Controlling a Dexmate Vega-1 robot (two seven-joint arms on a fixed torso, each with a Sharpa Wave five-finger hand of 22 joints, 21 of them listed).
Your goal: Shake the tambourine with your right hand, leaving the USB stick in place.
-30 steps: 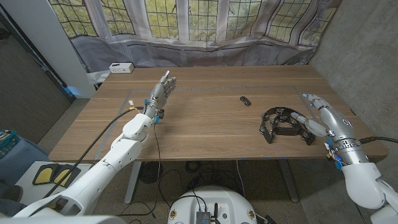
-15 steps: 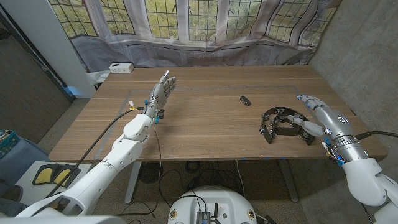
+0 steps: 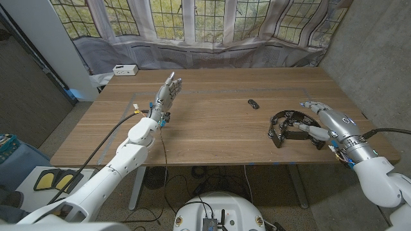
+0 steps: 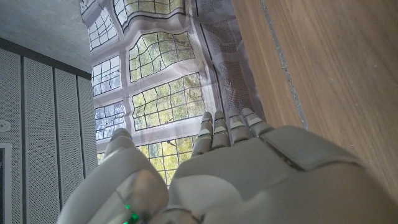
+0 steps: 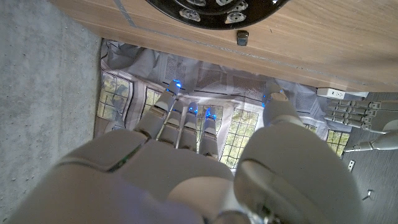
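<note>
The black tambourine (image 3: 292, 128) with metal jingles lies flat near the table's right front. My right hand (image 3: 326, 119) hovers at its right side, fingers spread and straight, thumb reaching over the rim; whether it touches I cannot tell, and nothing is gripped. In the right wrist view the tambourine (image 5: 211, 9) and the small dark USB stick (image 5: 242, 38) sit beyond my right hand's (image 5: 186, 155) outstretched fingers. The USB stick (image 3: 253, 104) lies on the wood behind and left of the tambourine. My left hand (image 3: 167, 95) hovers edge-down above the table at mid-left, fingers straight, holding nothing.
A white box (image 3: 124, 70) sits at the table's (image 3: 212, 135) back left corner. A black cable (image 3: 109, 138) runs along my left arm. A curtain and windows close off the far side, and a concrete wall (image 3: 379, 51) stands on the right.
My right hand has slid left and toward me, its fingers and thumb now nearer the tambourine's right rim. Tambourine, USB stick and left hand have not moved.
</note>
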